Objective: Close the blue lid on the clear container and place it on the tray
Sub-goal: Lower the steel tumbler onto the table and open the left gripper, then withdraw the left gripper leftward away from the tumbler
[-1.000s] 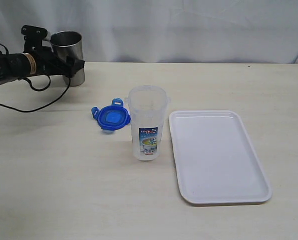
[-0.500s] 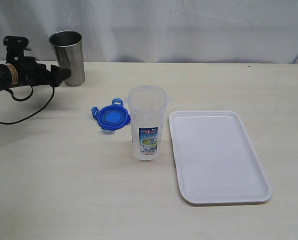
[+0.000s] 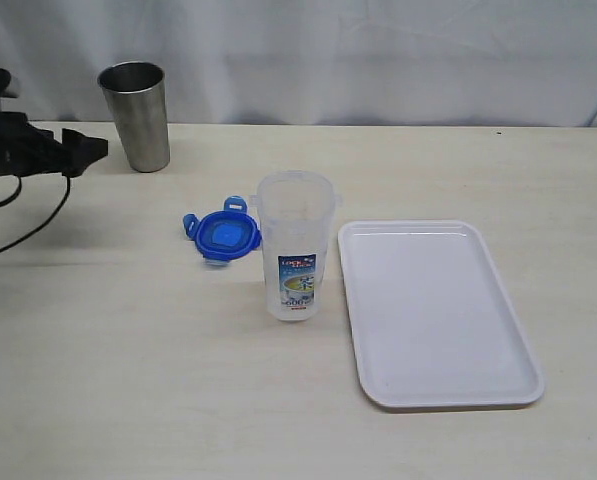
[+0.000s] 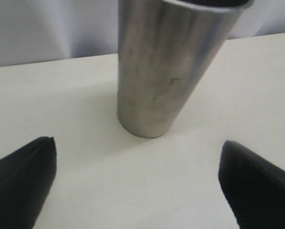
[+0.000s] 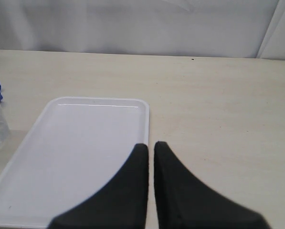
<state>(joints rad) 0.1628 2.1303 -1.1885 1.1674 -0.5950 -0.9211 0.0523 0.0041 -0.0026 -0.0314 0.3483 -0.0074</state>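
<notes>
Two steps left: snapping the lid on and setting the canister on the tray; as far as the views show, neither is begun.
Blue lid [image 3: 223, 235]: lies flat on the worktop [image 3: 128, 350], flaps spread, just beside the container on the side away from the tray. The container's wall overlaps its edge in the exterior view, so I cannot tell whether they touch.
Clear container [image 3: 296, 245]: stands upright with its mouth uncovered, near the tray's long edge but off it.
Tray [image 3: 433, 310]: bears nothing.
Left pincer [image 3: 90, 147]: jaws wide apart, gripping nothing, at the far left of the worktop and facing the steel tumbler [image 3: 136, 115], which stands between its fingers' line of sight in the wrist view without touching them; well apart from lid and container.
Right pincer [image 5: 151, 145]: fingers pressed together with nothing between them, looking over the tray's end; out of the exterior view.
Progress: at the very start, in my judgement.
Next need: an arm must reach the lid, well away from where either one hangs now.
</notes>
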